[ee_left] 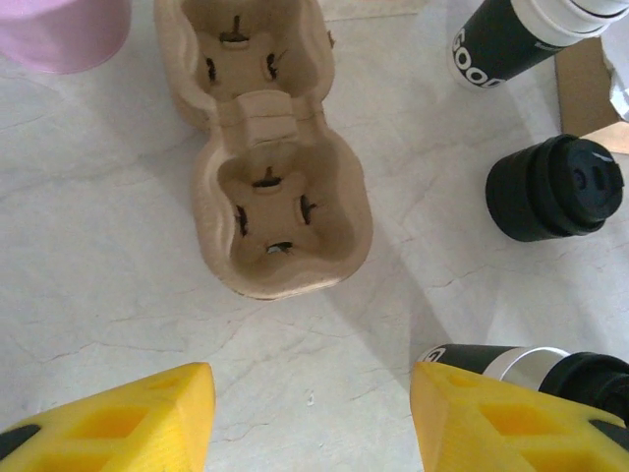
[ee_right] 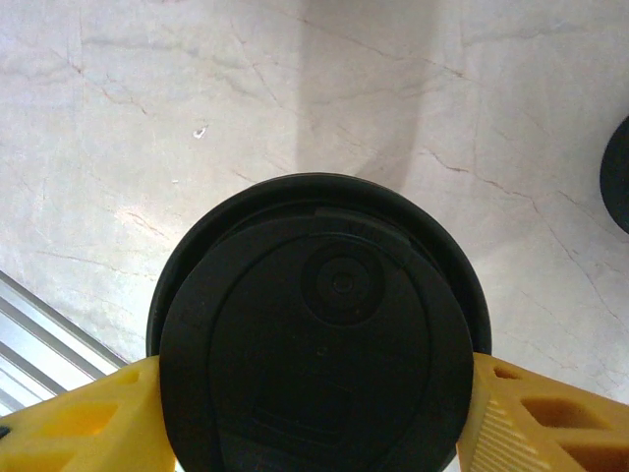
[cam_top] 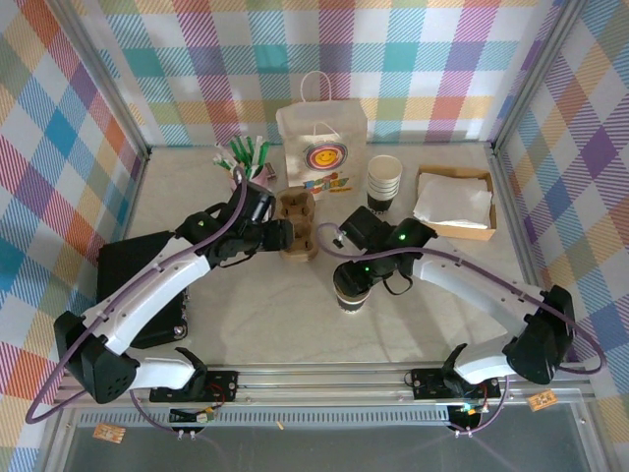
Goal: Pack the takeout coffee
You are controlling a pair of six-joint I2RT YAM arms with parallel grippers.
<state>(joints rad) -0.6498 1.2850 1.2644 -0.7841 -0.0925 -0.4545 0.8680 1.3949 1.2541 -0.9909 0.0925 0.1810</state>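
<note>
Near the middle of the marbled table, the takeout coffee is seen standing upright, closer to the arm bases than the cardboard cup carrier and to its right. It is clasped by the right gripper. In the right wrist view its round black lid is flanked by the two yellow fingers, which are set against the cup's sides beneath the lid's rim. Whether the cup's base is lifted off the table cannot be told.

The left gripper is held spread above bare tabletop just short of the carrier, with its yellow fingers well apart. Both wells of the carrier are turned up to the left wrist camera, their slotted bottoms showing.

Behind the carrier, a white paper bag with handles and a smiley print is stood upright. A pink cup of green-and-white pens is placed to the bag's left. A stack of lidless cream-and-black cups is placed to its right, with a cardboard tray of white napkins further right. A short black item with a domed top is seen between the cup stack and the coffee; what it is cannot be told. A black case is laid under the left arm.
</note>
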